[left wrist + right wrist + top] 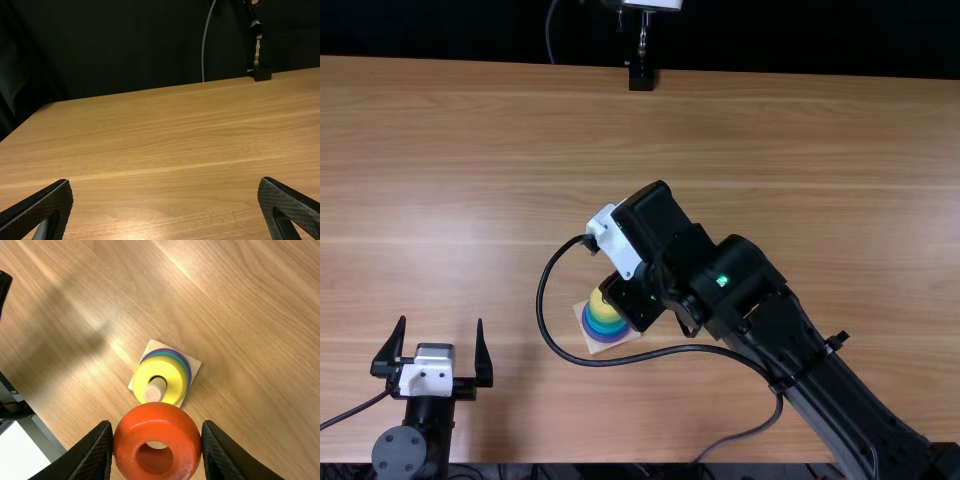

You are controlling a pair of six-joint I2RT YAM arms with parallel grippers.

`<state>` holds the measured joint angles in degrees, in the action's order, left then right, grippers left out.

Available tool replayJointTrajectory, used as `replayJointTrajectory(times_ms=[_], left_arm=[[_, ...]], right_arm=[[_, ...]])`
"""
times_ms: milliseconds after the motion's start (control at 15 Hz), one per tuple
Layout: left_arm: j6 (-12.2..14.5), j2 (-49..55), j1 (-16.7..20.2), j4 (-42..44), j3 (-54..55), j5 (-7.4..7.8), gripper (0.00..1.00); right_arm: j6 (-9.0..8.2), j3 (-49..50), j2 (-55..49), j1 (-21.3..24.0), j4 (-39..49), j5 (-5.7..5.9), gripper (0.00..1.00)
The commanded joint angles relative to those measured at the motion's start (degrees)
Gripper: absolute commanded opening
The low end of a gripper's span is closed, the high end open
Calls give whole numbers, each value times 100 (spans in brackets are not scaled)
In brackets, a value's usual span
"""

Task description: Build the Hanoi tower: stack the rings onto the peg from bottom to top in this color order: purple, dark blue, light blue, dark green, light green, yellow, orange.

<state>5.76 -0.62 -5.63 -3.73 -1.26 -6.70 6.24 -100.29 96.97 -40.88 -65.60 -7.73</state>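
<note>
Note at near left the left gripper (pixel 441 322), fingers spread well apart, then toward the middle a square wooden base (pixel 596 347) with rings stacked round its peg (pixel 155 390), yellow ring (pixel 173 371) uppermost, then the right gripper (pixel 632 302), clamped on the orange ring (pixel 157 416) above the table (pixel 800 150)

Bright, diffuse light falls on a wooden table (pixel 770 130), leaving pale glare on its left side in the top view. The background (pixel 125 55) is nearly black. In the right wrist view, whitish reflections streak the table beside soft-edged shadows.
</note>
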Motion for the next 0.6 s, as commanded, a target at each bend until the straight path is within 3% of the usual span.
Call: replayJointTrajectory(times_ms=[0, 533], left_arm=[[25, 62, -8, -28, 126, -16, 100], [25, 62, -8, -28, 126, -16, 100]], right_arm=[[-23, -254, 94, -86, 15, -18, 0], [-23, -430, 367, -139, 89, -18, 0]])
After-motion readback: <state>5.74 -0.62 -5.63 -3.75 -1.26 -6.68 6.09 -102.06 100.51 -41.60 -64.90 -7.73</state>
